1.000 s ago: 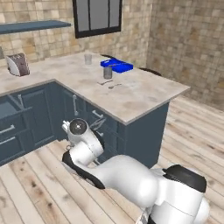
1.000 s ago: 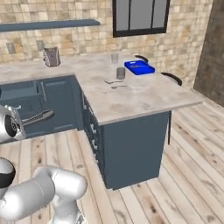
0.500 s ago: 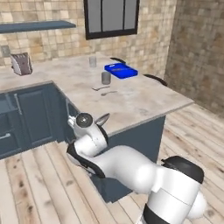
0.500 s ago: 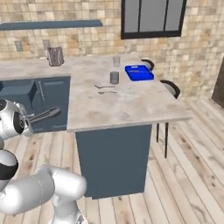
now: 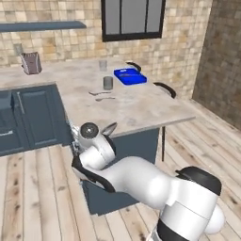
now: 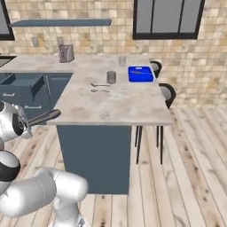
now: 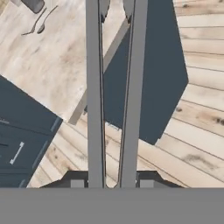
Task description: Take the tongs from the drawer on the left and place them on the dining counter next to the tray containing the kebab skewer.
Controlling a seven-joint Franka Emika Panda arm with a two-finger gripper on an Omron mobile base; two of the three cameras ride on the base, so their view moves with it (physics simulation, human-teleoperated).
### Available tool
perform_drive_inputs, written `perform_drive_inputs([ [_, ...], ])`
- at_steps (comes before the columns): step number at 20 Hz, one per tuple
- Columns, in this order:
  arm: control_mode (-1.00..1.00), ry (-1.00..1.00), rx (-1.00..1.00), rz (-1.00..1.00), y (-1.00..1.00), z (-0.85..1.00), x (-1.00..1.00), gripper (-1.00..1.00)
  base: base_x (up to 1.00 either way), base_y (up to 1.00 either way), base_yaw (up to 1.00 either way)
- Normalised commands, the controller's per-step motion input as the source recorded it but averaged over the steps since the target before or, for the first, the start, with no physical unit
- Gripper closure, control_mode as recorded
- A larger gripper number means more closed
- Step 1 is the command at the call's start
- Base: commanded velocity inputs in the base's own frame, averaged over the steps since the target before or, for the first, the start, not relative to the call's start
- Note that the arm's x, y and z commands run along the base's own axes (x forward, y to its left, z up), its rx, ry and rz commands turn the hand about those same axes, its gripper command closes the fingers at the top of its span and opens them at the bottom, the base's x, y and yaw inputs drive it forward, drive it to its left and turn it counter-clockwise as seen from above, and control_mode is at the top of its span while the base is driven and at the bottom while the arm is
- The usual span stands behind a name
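My gripper (image 7: 111, 181) is shut on the tongs (image 7: 95, 96), whose two long grey arms run up the hand view from between the fingertips. From the right base view the tongs (image 6: 44, 117) stick out of the hand toward the dining counter (image 6: 119, 104), just above its near left corner. Their tip (image 5: 109, 128) also shows against the countertop. The blue tray (image 6: 141, 74) (image 5: 130, 76) lies at the counter's far end with a thin dark kebab skewer (image 6: 137, 72) on it. A dark blue drawer front with a short silver handle (image 7: 17, 153) sits at lower left.
A grey cup (image 5: 108, 83) (image 6: 111, 77), a spoon and a fork (image 6: 99, 88) lie between me and the tray, and a glass stands to its back left. A toaster (image 5: 31, 62) stands at the back left. Black stools (image 6: 166, 91) line the counter's right side. Plank floor surrounds the counter.
The whole scene has shifted as the base drove: the counter's end now faces me and the left cabinets have slid aside. The tongs stay held in the shut gripper.
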Motion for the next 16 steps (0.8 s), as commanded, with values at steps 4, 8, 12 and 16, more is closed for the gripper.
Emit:
perform_drive_inputs([
  [4,1.0,0.0,0.0,0.0,0.0,0.0,0.0,1.0,-0.6,-1.0,0.34],
  [8,1.0,0.0,0.0,0.0,0.0,0.0,0.0,1.0,-0.35,-1.0,0.36],
  [12,1.0,0.0,0.0,0.0,0.0,0.0,0.0,1.0,0.07,-1.0,0.35],
  [16,1.0,0.0,0.0,0.0,0.0,0.0,0.0,1.0,0.52,-1.0,0.28],
])
